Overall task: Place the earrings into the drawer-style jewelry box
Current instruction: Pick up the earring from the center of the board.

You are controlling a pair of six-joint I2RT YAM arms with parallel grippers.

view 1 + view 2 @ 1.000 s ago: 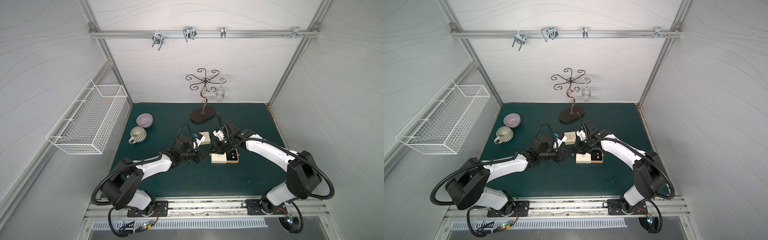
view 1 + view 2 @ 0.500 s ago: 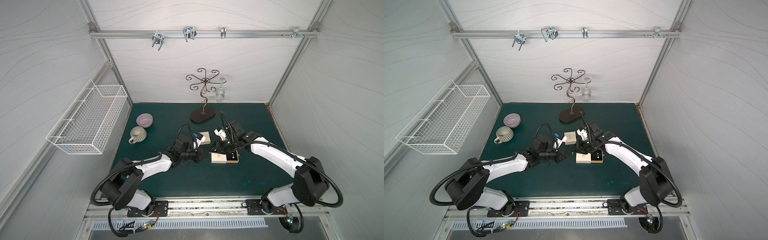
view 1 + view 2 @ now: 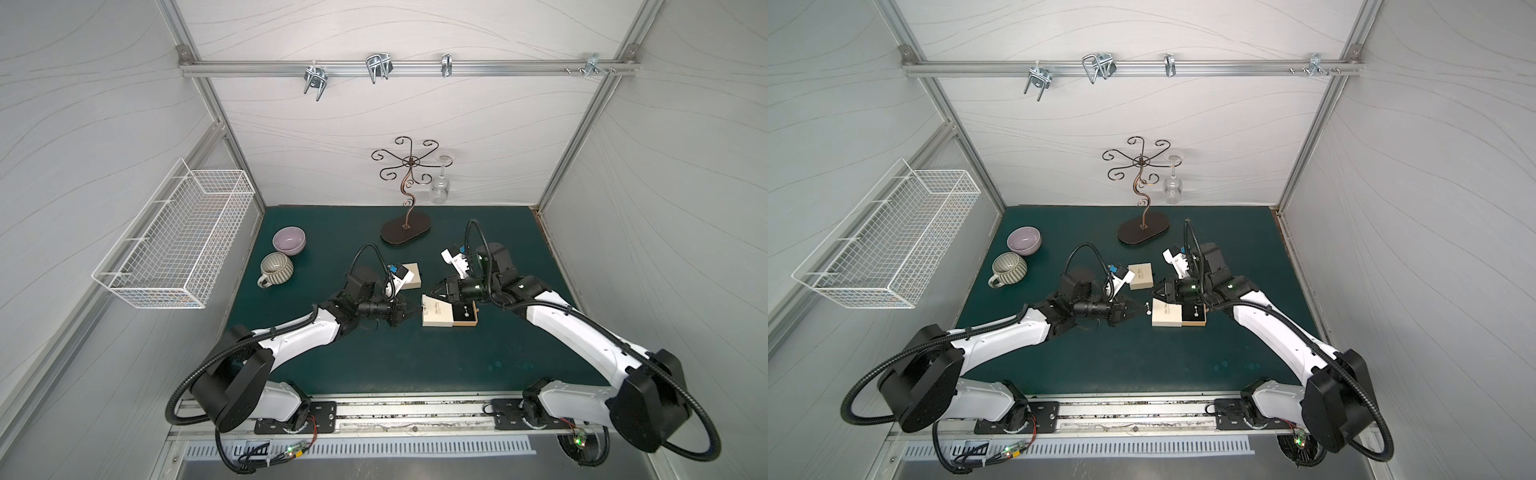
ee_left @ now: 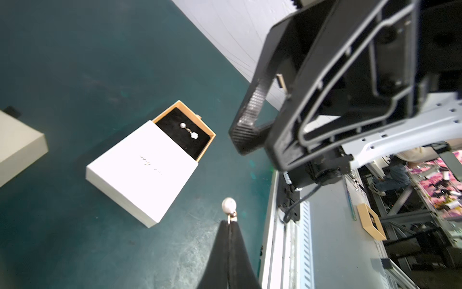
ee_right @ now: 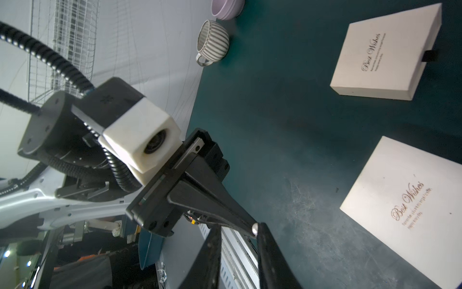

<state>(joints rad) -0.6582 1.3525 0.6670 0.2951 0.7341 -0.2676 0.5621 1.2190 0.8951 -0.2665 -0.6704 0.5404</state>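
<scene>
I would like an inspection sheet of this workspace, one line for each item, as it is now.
surface: green mat, lightly scuffed
job's things: jewelry box with drawer pulled out, one earring lying inside; second box shut
clutter: bowl, mug, wire stand with a hanging glass
grippers: left gripper shut on a second earring; right gripper open, holding nothing
cables: hoses loop at both wrists
surroundings: wire basket, hook rail, white walls

Both arms are lying stretched low toward the middle, left arm (image 3: 291,340) from 7 o'clock, right arm (image 3: 582,332) from 5. Left gripper (image 3: 417,309) is pointing at 3 o'clock, tips pinching a pearl earring (image 4: 228,205). Right gripper (image 3: 428,293) is facing it, pointing at 9, fingers sitting slightly apart.
</scene>
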